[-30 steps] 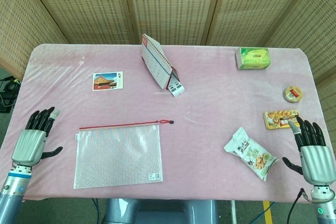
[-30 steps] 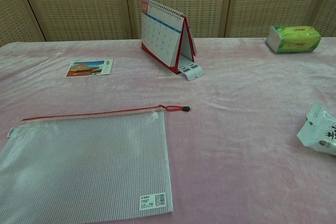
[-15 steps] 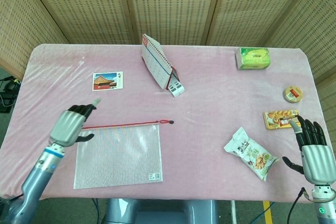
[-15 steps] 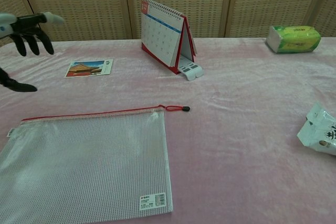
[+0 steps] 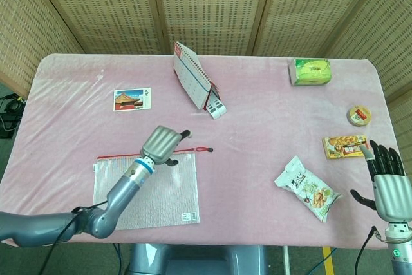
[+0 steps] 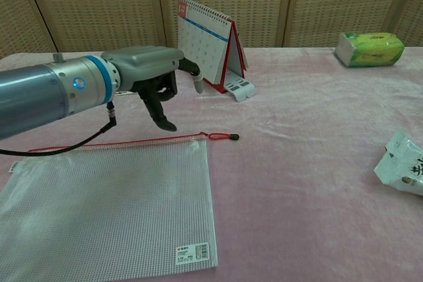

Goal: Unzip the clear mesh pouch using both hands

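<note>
The pink table [image 5: 270, 104] holds the mesh pouch [image 5: 145, 189] flat near its front edge, with the zipper pull [image 6: 228, 137] at the right end. The left hand [image 5: 163, 144] is above the zipper, fingers bent down and apart, holding nothing. The right hand [image 5: 388, 181] hovers open by the snack bag [image 5: 307, 187].

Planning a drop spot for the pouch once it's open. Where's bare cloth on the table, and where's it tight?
Bare: the middle, between mesh pouch, desk calendar and snack bag; also the far left corner beyond the postcard. Tight: the right edge, where tissue pack, tape roll, snack tray and right hand line up.
</note>
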You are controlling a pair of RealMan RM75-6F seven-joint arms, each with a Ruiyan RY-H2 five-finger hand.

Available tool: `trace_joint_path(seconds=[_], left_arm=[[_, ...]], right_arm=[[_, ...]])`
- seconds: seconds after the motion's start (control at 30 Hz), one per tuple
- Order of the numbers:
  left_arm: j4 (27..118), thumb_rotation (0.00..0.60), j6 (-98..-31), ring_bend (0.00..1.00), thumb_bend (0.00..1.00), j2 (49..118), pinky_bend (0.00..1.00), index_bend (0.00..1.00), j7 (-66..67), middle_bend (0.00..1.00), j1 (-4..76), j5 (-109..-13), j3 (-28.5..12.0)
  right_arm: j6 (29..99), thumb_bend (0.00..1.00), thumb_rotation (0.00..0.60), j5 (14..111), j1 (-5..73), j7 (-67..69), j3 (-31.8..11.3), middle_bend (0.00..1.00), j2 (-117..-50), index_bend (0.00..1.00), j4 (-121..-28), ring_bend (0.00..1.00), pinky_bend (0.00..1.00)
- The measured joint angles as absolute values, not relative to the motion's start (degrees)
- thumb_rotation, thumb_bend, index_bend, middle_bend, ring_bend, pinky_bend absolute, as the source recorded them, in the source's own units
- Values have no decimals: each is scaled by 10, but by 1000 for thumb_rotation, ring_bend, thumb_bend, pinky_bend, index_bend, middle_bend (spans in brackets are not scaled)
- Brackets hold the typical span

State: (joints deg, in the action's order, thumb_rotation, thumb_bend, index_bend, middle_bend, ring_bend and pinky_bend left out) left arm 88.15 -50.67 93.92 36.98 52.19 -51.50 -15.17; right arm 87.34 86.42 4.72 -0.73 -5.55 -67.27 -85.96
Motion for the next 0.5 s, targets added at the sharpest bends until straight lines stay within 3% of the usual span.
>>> trace_joint_path(seconds=[0.2,0.5], left_arm=[[804,600,-490,922,295,1004,1000,412,418,905,590,-426,-170],[732,600,-486,929,320,1052,1000,444,474,912,656,-319,-175]], right_arm=[[864,0,600,853,49,-7,-58,0,-674,99,-856,0,0],[851,0,600,841,54,-8,-61,0,-679,107,-848,0,0]])
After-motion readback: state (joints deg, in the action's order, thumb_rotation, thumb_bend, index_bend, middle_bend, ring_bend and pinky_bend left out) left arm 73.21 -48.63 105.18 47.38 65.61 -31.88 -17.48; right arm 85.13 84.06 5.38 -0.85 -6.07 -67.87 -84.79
